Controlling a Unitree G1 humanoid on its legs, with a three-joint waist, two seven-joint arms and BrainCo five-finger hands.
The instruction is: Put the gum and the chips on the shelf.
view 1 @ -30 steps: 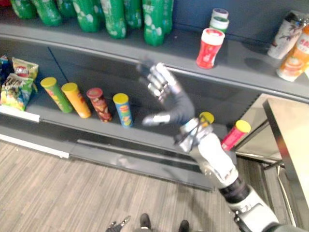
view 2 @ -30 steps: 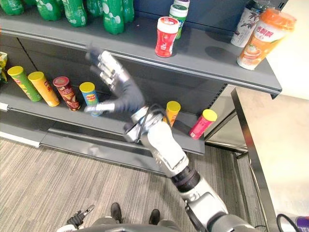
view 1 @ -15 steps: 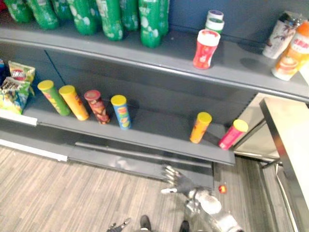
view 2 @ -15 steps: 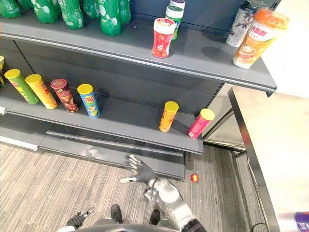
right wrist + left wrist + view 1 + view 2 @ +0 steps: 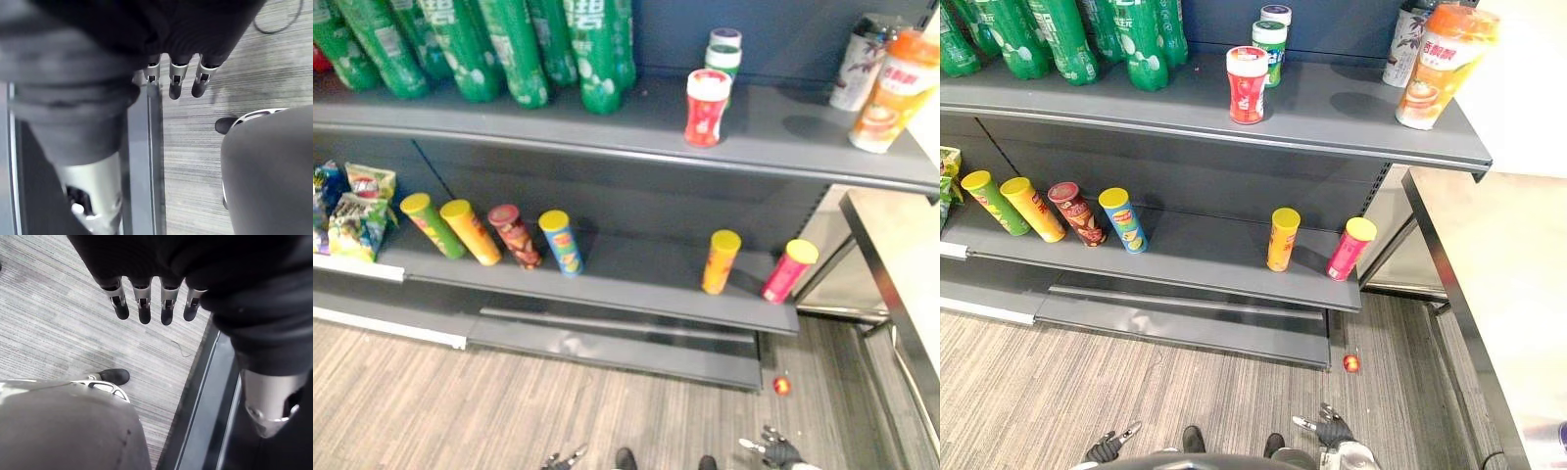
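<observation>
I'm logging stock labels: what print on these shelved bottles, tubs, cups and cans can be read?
Green bottles: white print, too blurred to read.
Red gum tub: print too small to read.
Orange cup: print blurred, unreadable.
Chip cans: labels too small to read.

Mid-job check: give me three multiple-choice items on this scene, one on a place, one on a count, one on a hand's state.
1. Where does the red jar stand?
A) floor B) upper shelf C) table top

2. How many cans stand on the lower shelf?
A) four B) eight C) six

3. How is the right hand?
A) open, holding nothing B) shut on a can C) shut on a jar

Answers:
1 B: the jar stands upright on the upper shelf, near its front edge.
2 C: six lidded cans stand there, four to the left and two to the right.
3 A: its fingers are straight, with nothing in them.
</observation>
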